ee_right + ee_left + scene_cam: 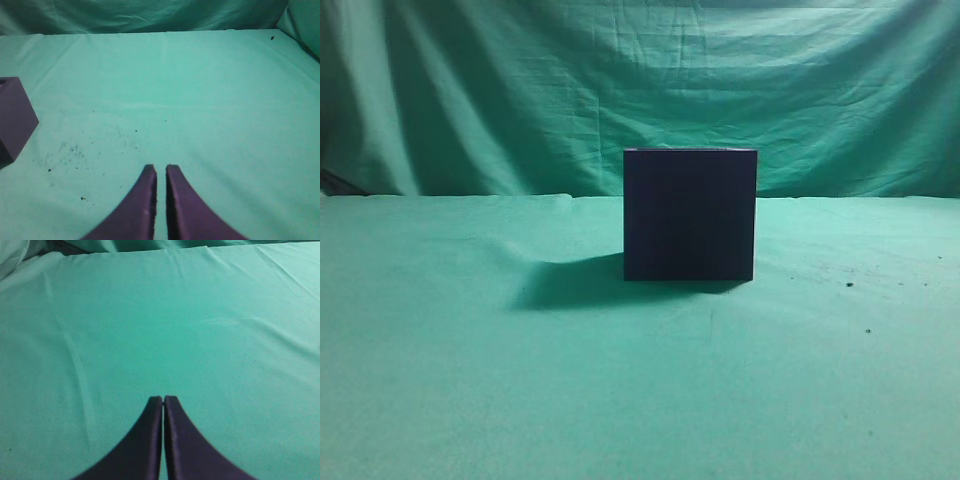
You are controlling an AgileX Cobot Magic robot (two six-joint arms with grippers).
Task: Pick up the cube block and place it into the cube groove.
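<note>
The cube groove (pixel 689 214) is sitting mid-table toward the back edge, but I'm not seeing the cube block anywhere. Left gripper (pixel 163 399) is pressed together, right gripper (pixel 160 168) nearly so, both empty. Risk: groping blind and bumping the groove.

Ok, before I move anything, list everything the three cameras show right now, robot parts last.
Large dark navy-purple cube-shaped block: one, mid-table in the exterior view; its corner shows at the right wrist view's left edge.
Smaller purple cube: none visible in any view.
Green cloth: one, covers the table and hangs as backdrop.
Dark specks: scattered on the cloth near the block.
Left gripper: one, dark, fingertips together, holding nothing.
Right gripper: one, dark, fingertips nearly together, holding nothing.
</note>
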